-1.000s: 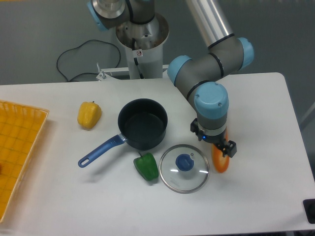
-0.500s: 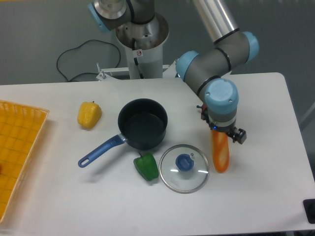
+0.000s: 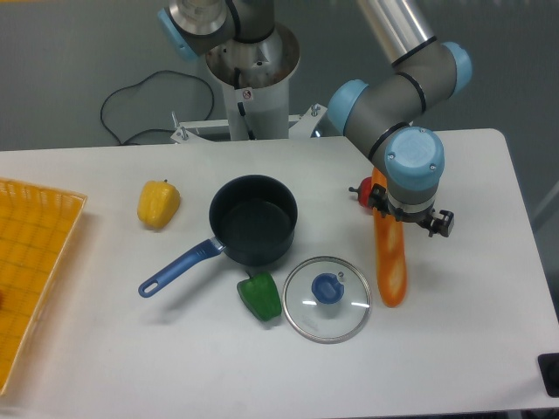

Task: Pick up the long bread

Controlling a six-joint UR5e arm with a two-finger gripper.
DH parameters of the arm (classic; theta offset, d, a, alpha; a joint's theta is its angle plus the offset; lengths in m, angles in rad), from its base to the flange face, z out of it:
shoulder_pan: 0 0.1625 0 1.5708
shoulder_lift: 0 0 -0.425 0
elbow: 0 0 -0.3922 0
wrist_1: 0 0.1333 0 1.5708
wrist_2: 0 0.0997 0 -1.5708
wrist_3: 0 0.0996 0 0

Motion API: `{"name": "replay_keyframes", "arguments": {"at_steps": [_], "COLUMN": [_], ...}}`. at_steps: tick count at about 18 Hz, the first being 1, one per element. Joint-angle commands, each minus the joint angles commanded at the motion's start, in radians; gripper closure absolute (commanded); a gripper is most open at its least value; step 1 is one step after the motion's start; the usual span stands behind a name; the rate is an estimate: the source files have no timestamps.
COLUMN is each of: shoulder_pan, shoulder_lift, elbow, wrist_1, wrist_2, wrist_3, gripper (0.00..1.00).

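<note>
The fixed camera shows the long bread (image 3: 390,259) lying lengthwise on the white table (image 3: 463,349), just right of the glass lid (image 3: 327,299), its upper end hidden under the gripper (image 3: 403,214), which hangs over it, probably lining up a grasp. The jaws are apart. Counted: one bread, one pan (image 3: 251,220), one lid, one yellow pepper (image 3: 158,202), one green pepper (image 3: 260,295), one small red item (image 3: 366,194).
</note>
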Motion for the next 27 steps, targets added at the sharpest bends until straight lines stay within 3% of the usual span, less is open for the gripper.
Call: {"name": "replay_keyframes", "arguments": {"at_steps": [2,5,9,17,27], "shoulder_pan": [-0.031,-0.061,-0.061,-0.046,-0.051], "shoulder_lift": [-0.034,-0.071,-0.078,-0.137,-0.158], "elbow": [0.009,0.037,0.054,0.083,0.107], "wrist_1": [0.057,0.068,0.101,0.105,0.105], "wrist_2": [-0.002,-0.011,-0.107,-0.109,-0.135], "wrist_3": [-0.069,-0.071,-0.067,-0.067,-0.06], "gripper": [0.0,0.0,0.0,0.0,0.0]}}
